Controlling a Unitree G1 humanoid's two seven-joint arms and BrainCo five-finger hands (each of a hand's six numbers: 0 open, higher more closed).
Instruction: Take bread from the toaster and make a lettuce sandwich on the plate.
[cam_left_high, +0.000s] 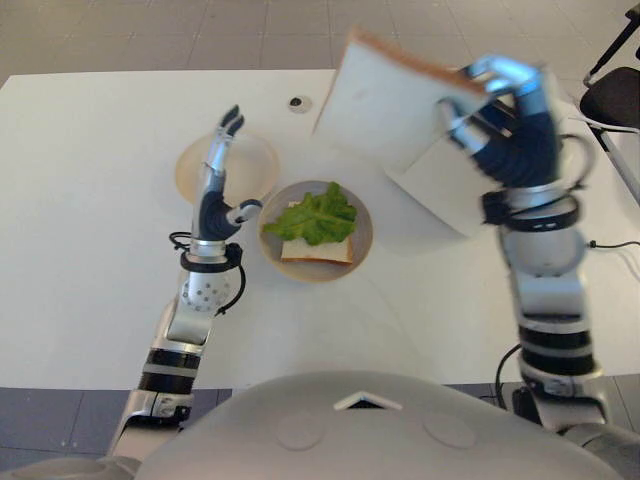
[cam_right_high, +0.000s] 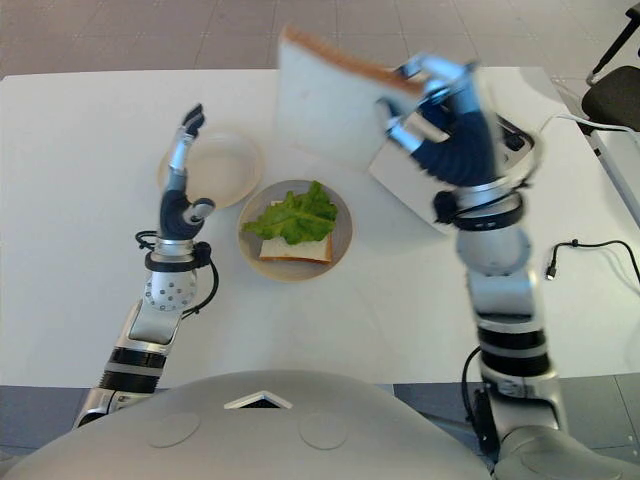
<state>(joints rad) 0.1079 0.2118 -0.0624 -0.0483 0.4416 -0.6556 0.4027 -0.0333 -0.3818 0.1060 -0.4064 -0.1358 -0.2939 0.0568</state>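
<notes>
We have the top slice (cam_left_high: 385, 100) in the right hand (cam_left_high: 515, 125), whose fingers are curled tight onto one edge of the bread. The slice hangs tilted in the air, above and to the right of the plate (cam_left_high: 365, 240). On the plate lies the bottom slice (cam_left_high: 318, 252) with the lettuce (cam_left_high: 315, 215) spread over it (the leaf overhangs the bread on the plate's left and far sides). The toaster (cam_left_high: 435, 195) sits on the bench (cam_left_high: 80, 250) just right of the plate, under the raised slice. The left hand (cam_left_high: 215, 200) stands left of the plate, fingers straight and pointing up, holding nothing. An empty dish (cam_left_high: 250, 160) lies beyond that hand, to the plate's far left.

We judge the grip to be the weak point. Held by one edge only, soft bread may bend, tear or swing as we carry it over the plate. It could then land crooked, with a corner on the rim.

The lettuce is loose, so a sideways approach could push the leaf off the bottom slice. Letting go from too high could flip the slice. A low path from the right of the plate might clip the toaster.
</notes>
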